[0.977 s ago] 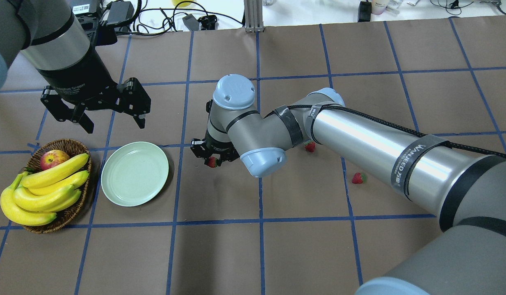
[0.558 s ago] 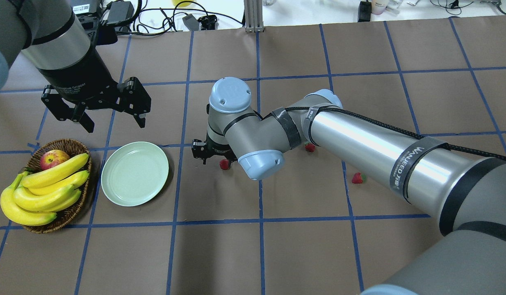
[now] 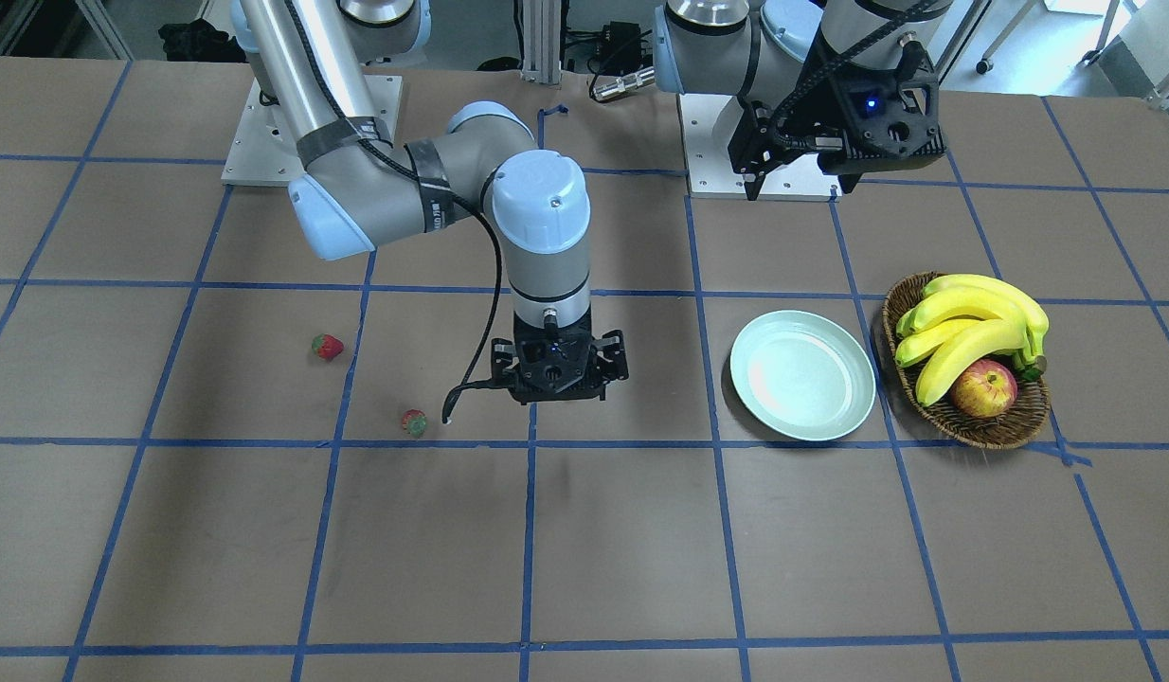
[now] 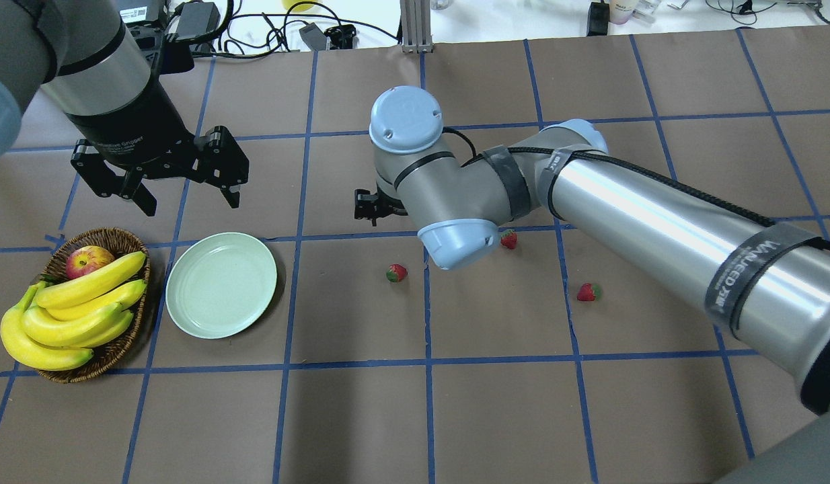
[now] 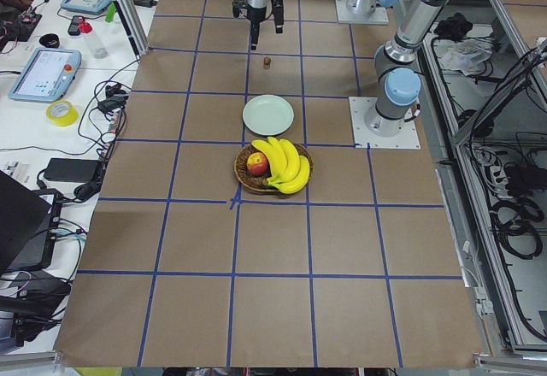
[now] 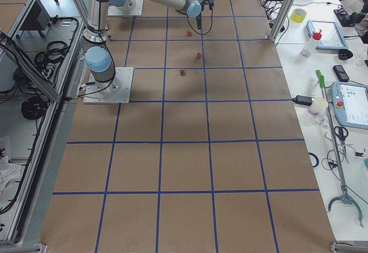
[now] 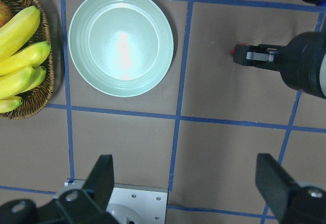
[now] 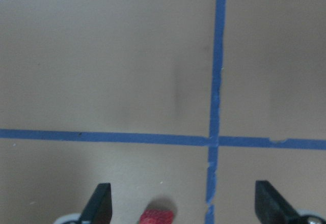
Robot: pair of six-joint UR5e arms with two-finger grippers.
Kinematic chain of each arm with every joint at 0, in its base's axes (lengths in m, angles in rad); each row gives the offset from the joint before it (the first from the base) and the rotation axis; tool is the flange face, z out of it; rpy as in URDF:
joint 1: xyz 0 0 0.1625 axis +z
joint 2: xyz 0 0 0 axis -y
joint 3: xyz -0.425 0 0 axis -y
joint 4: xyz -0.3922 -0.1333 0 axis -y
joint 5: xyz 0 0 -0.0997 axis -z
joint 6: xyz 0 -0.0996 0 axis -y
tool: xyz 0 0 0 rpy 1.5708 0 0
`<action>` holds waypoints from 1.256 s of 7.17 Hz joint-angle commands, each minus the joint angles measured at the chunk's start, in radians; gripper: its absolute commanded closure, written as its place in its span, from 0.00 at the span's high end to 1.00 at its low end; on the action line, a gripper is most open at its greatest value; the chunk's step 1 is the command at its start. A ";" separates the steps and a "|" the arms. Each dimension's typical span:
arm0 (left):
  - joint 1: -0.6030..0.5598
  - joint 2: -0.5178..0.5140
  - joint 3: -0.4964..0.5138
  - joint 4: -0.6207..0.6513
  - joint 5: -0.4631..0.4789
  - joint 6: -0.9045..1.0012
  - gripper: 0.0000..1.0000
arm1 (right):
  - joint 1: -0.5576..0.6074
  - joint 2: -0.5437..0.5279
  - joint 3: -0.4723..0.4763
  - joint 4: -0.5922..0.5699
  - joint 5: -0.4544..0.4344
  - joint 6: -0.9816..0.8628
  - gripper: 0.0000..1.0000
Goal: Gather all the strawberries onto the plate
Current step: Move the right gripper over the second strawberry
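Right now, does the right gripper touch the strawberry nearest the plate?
Apart. In the right wrist view the strawberry lies between the open fingers of the right gripper, bare table on both sides.

In the overhead view, a basket (image 4: 112, 234) is set at the left of the table (image 4: 496, 403), with bananas (image 4: 72, 316) and an apple (image 4: 89, 261) held in it. A plate (image 4: 221, 284) is placed just beside it, on its right. Well right of the plate, the nearest strawberry (image 4: 396, 272) is found on the table. The middle strawberry (image 4: 508, 238) is set farther right and farther back, and the last strawberry (image 4: 588, 292) farthest right.
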 commanded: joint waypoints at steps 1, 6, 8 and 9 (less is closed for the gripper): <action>-0.001 0.000 -0.011 0.023 0.000 0.000 1.00 | -0.111 -0.017 0.034 -0.001 -0.055 -0.114 1.00; -0.001 -0.002 -0.026 0.040 0.002 0.000 1.00 | -0.212 -0.020 0.232 -0.095 -0.091 -0.334 0.83; -0.001 -0.003 -0.040 0.064 0.000 -0.003 1.00 | -0.213 -0.011 0.281 -0.095 -0.091 -0.336 0.71; -0.001 -0.003 -0.042 0.069 0.000 0.000 1.00 | -0.213 -0.008 0.279 -0.095 -0.091 -0.333 0.42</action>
